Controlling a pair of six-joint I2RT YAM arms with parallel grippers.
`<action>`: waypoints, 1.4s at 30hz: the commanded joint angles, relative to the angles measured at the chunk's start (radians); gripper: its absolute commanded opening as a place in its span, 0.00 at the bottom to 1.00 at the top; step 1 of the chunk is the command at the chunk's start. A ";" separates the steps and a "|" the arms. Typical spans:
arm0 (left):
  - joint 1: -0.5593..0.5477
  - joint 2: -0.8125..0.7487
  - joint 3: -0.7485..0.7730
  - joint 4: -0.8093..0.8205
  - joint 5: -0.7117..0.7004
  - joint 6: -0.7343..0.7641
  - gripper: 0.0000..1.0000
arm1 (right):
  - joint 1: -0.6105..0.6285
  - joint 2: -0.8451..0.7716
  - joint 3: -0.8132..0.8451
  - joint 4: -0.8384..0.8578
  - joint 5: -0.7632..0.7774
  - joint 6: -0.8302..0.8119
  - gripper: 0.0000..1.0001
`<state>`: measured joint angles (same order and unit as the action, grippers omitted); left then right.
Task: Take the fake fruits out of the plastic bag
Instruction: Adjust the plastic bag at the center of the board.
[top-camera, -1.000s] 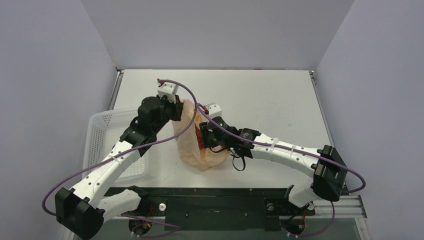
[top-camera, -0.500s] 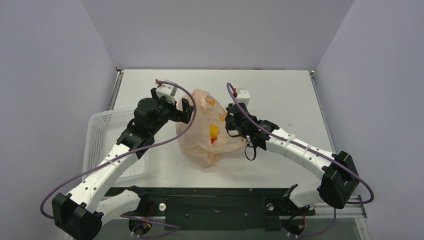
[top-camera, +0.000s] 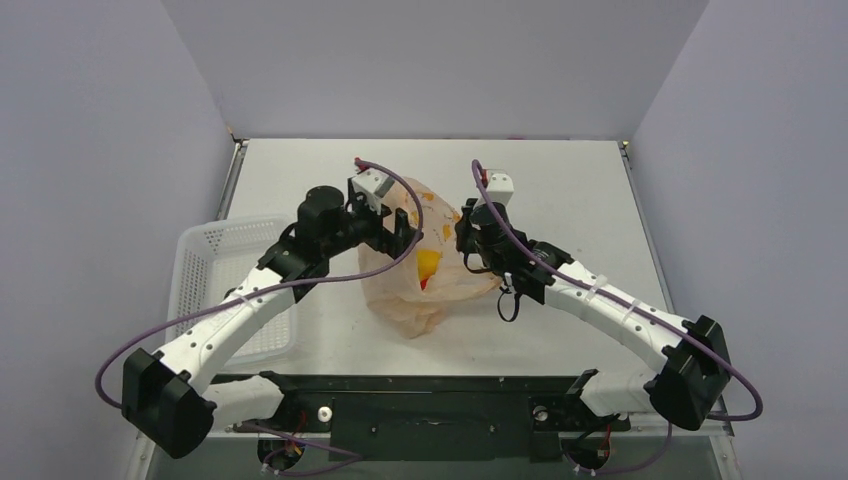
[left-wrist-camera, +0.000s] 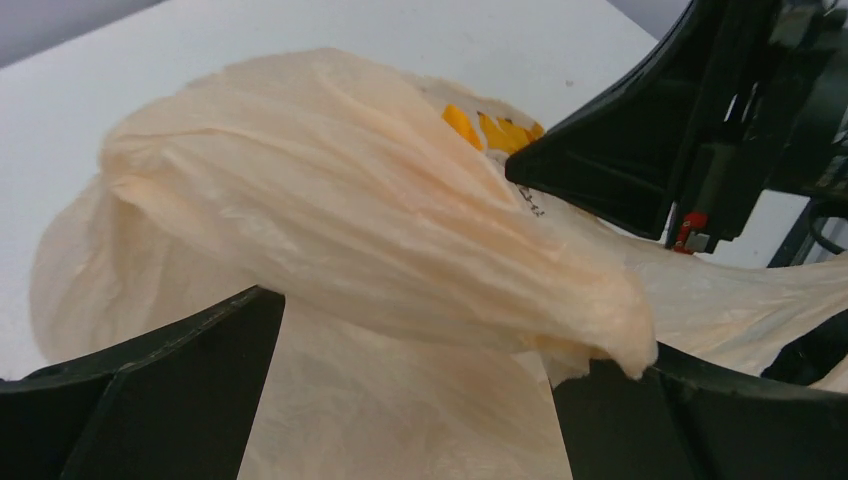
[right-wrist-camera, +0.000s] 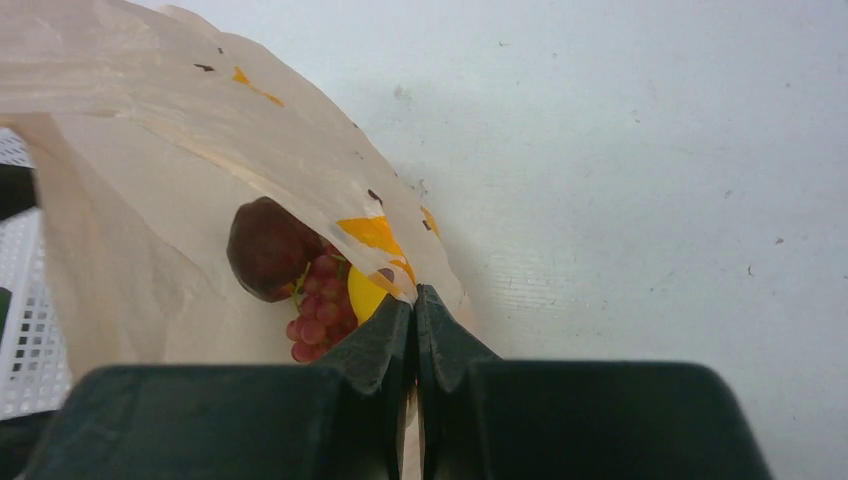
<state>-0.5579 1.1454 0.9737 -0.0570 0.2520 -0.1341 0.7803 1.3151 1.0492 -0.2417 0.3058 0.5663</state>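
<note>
The peach-orange plastic bag (top-camera: 405, 295) lies in the middle of the table with its mouth pulled open. My right gripper (right-wrist-camera: 413, 300) is shut on the bag's (right-wrist-camera: 150, 180) rim at its right side (top-camera: 464, 243). Inside, in the right wrist view, lie fake fruits: a dark red round one (right-wrist-camera: 268, 250) and a cluster of tiny red berries (right-wrist-camera: 318, 312), beside something yellow (right-wrist-camera: 364, 296). My left gripper (top-camera: 408, 232) hangs open over the bag's left side. In the left wrist view a fold of the bag (left-wrist-camera: 380, 220) drapes across its wide-apart fingers (left-wrist-camera: 150, 400) without being pinched.
A white mesh basket (top-camera: 215, 290) stands at the table's left edge, under my left arm. Bare white table (top-camera: 560, 190) lies behind and to the right of the bag. The black base rail (top-camera: 430, 400) runs along the near edge.
My left gripper opened, let go of the bag and moved right over it. My right gripper shut on the bag's rim and drew it back to the right, spreading the bag open.
</note>
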 joint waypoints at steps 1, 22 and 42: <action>-0.050 0.082 0.097 -0.094 0.042 0.023 0.97 | 0.009 -0.065 0.025 0.073 0.048 0.011 0.00; 0.008 0.058 0.105 -0.138 -0.268 0.006 0.04 | -0.249 -0.088 0.163 -0.096 0.081 -0.168 0.00; 0.050 0.218 0.146 -0.134 -0.038 -0.101 0.00 | -0.059 0.063 0.251 -0.170 -0.023 -0.250 0.39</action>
<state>-0.5316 1.3540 1.0496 -0.1928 0.1707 -0.1997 0.6907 1.3903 1.3334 -0.3786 0.2924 0.3229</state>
